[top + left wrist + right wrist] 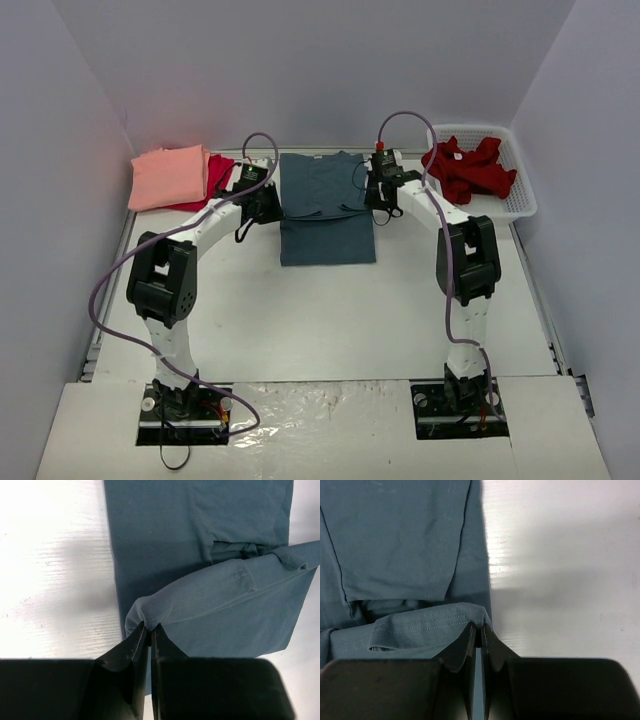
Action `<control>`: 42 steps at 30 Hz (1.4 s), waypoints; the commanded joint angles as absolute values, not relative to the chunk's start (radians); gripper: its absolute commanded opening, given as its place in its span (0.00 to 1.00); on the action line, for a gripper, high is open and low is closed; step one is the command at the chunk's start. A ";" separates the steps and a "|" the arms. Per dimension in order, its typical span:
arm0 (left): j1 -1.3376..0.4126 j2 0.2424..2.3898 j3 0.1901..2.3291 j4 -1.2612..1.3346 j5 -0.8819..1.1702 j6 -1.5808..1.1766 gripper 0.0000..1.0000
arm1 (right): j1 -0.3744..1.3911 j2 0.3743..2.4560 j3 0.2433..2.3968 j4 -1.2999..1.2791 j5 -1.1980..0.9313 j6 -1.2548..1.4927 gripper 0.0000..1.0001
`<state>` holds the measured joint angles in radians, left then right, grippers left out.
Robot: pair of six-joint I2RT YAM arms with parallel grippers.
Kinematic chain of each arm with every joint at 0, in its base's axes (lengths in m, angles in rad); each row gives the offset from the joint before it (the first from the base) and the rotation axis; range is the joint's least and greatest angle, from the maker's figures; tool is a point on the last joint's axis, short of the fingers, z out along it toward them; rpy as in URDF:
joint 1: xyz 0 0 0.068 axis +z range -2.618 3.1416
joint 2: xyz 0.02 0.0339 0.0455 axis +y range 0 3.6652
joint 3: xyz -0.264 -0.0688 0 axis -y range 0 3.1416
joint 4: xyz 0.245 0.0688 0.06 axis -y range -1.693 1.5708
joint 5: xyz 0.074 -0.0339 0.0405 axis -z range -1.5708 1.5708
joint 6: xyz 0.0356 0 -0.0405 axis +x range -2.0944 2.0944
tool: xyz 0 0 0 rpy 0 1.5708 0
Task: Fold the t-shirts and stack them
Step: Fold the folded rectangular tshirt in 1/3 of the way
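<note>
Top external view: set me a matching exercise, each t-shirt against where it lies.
1 slate-blue cloth t-shirt
2 salmon-pink cloth t-shirt
3 dark red cloth t-shirt
4 crimson cloth t-shirt

A in the white lattice plastic basket
B pinched by left hand and right hand, in the middle
C uppermost at far left
D beneath the salmon-pink one

Pairs: 1-B, 2-C, 3-A, 4-D.

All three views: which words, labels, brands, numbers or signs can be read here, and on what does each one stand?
None can be read. The slate-blue t-shirt shows only plain cloth and stitched seams; the salmon-pink t-shirt, the dark red t-shirt and the white basket bear no visible print.
</note>
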<state>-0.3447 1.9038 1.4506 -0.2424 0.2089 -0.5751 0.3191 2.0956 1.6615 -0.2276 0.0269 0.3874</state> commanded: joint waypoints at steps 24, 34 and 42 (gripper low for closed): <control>-0.327 1.925 1.532 -0.201 0.201 -0.546 0.58 | 0.295 2.149 1.764 -0.233 0.023 0.371 0.61; -0.347 1.830 1.454 -0.184 0.193 -0.554 0.60 | 0.302 2.044 1.675 -0.232 0.014 0.373 0.62; -0.382 1.717 1.322 -0.192 0.172 -0.575 0.60 | 0.324 1.911 1.514 -0.233 0.021 0.373 0.62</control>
<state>-0.3668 1.7973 1.3617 -0.1944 0.1898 -0.5594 0.3077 2.0071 1.5600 -0.2203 0.0105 0.3729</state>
